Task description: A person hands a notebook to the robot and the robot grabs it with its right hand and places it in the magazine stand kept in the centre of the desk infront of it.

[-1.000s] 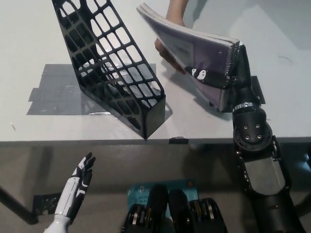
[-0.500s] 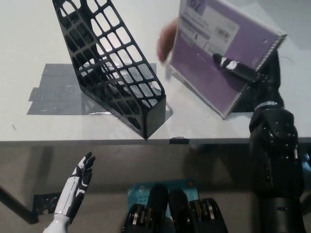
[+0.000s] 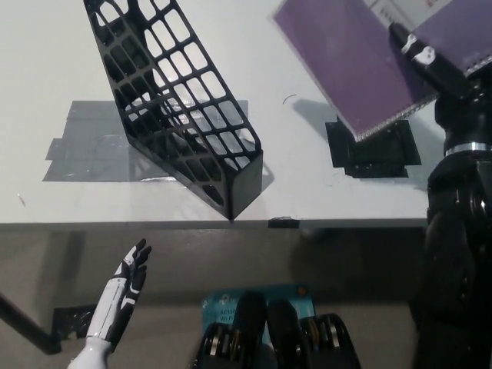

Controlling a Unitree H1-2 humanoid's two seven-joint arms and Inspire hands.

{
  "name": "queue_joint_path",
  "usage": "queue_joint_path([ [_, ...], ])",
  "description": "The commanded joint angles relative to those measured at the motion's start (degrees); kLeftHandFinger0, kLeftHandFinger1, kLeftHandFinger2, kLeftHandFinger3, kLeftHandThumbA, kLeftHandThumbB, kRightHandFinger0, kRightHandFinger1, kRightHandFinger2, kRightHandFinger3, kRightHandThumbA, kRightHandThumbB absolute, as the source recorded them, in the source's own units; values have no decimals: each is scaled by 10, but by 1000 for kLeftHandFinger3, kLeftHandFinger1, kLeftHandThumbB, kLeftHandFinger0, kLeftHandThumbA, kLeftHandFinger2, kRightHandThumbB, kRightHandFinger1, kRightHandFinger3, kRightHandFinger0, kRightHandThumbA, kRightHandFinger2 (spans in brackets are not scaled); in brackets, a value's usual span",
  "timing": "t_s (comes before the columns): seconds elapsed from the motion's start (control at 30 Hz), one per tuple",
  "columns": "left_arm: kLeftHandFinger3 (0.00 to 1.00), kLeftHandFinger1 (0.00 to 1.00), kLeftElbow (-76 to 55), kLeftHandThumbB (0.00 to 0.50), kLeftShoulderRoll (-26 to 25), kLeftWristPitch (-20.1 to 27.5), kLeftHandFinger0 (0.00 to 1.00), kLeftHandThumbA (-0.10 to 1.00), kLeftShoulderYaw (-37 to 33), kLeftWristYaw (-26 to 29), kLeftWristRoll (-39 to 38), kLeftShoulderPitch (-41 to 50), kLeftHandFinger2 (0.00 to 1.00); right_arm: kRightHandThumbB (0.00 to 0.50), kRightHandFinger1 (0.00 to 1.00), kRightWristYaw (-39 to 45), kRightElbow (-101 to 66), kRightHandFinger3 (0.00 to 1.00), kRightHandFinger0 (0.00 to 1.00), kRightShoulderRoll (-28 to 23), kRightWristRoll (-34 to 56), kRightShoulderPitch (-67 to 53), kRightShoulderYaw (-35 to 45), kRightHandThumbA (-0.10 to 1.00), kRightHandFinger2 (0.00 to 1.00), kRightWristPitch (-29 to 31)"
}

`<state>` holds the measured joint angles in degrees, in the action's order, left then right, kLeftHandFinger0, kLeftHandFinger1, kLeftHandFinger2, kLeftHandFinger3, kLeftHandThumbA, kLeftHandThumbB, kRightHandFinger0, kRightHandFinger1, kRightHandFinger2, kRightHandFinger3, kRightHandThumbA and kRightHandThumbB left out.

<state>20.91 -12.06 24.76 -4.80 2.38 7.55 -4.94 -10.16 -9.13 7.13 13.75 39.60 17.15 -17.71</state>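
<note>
Head view: black right hand (image 3: 430,65) grips a purple notebook (image 3: 361,61), held aloft at upper right, well apart from the black magazine stand (image 3: 181,108) on the white tabletop (image 3: 307,192). White left hand (image 3: 123,296) rests lower left w/ fingers apart, empty.

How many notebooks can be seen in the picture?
1. The purple notebook is at the upper right, held above the desk by the right hand. None shows in the magazine stand.
</note>
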Motion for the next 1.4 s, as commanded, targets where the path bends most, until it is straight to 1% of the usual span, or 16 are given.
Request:
queue_joint_path([
  [0.0, 1000, 1000, -6, 500, -11, 22, 993, 1000, -2, 6, -1, -16, 1000, 35, 0, -10, -97, 0, 0, 40, 63, 91, -27, 844, 0, -23],
  [0.13, 1000, 1000, -7, 500, -11, 22, 999, 1000, -1, 5, 0, -17, 1000, 32, 0, -3, -87, 0, 0, 57, 71, 93, -37, 844, 0, -16],
  [0.2, 1000, 1000, -7, 500, -11, 22, 1000, 1000, -1, 4, 1, -18, 1000, 52, 0, -10, -79, 0, 0, 70, 54, 95, -50, 838, 0, -15],
  [0.33, 1000, 1000, -6, 500, -10, 22, 1000, 1000, -3, 5, 1, -20, 1000, 37, 0, -6, -61, 0, 0, 81, 24, 93, -84, 877, 0, 3],
  [0.43, 1000, 1000, -7, 500, -11, 22, 1000, 1000, -3, 5, 3, -22, 1000, 36, 0, -9, -48, 0, 0, 87, 13, 95, -97, 885, 0, 15],
  [0.5, 1000, 1000, -9, 500, -11, 22, 984, 1000, -4, 4, 1, -23, 1000, 21, 0, -8, -37, 0, 0, 91, 7, 97, -108, 887, 0, 26],
  [0.53, 1000, 1000, -10, 500, -12, 22, 985, 1000, -4, 4, 2, -23, 1000, 35, 0, -8, -28, 0, 0, 95, 9, 99, -110, 868, 0, 31],
  [0.57, 1000, 1000, -10, 500, -12, 22, 986, 1000, -4, 4, 2, -23, 1000, 36, 0, -10, -26, 0, 0, 97, 10, 100, -110, 865, 0, 32],
  [0.6, 1000, 1000, -10, 500, -12, 22, 990, 1000, -5, 4, 1, -24, 1000, 21, 0, -11, -18, 0, 0, 99, 8, 103, -112, 847, 0, 40],
  [0.63, 1000, 1000, -10, 500, -12, 22, 991, 1000, -5, 4, 0, -24, 1000, 24, 0, -11, -13, 0, 0, 101, 6, 104, -113, 843, 0, 45],
  [0.83, 1000, 1000, -11, 499, -12, 22, 992, 1000, -5, 1, -3, -28, 1000, 2, 0, -15, 18, 0, 0, 107, -11, 112, -118, 870, 0, 73],
  [0.87, 1000, 1000, -11, 499, -12, 22, 992, 1000, -5, 0, -4, -28, 1000, 2, 0, -15, 22, 0, 0, 108, -11, 113, -118, 871, 0, 76],
  [0.9, 1000, 1000, -12, 500, -12, 22, 992, 1000, -5, -3, -7, -28, 1000, 21, 0, -18, 27, 0, 0, 112, -12, 113, -117, 880, 0, 75],
  [0.93, 1000, 1000, -12, 500, -13, 22, 992, 1000, -5, -4, -8, -28, 1000, 22, 0, -19, 29, 0, 0, 113, -12, 114, -117, 881, 0, 75],
  [1.17, 1000, 1000, -11, 500, -14, 22, 999, 1000, -6, -6, -10, -30, 1000, 4, 0, -23, 34, 0, 0, 136, 7, 113, -110, 864, 0, 81],
  [1.37, 1000, 1000, -11, 500, -16, 22, 1000, 1000, -7, -5, -8, -33, 1000, 18, 0, -27, 21, 0, 0, 146, 22, 117, -104, 882, 0, 76],
])
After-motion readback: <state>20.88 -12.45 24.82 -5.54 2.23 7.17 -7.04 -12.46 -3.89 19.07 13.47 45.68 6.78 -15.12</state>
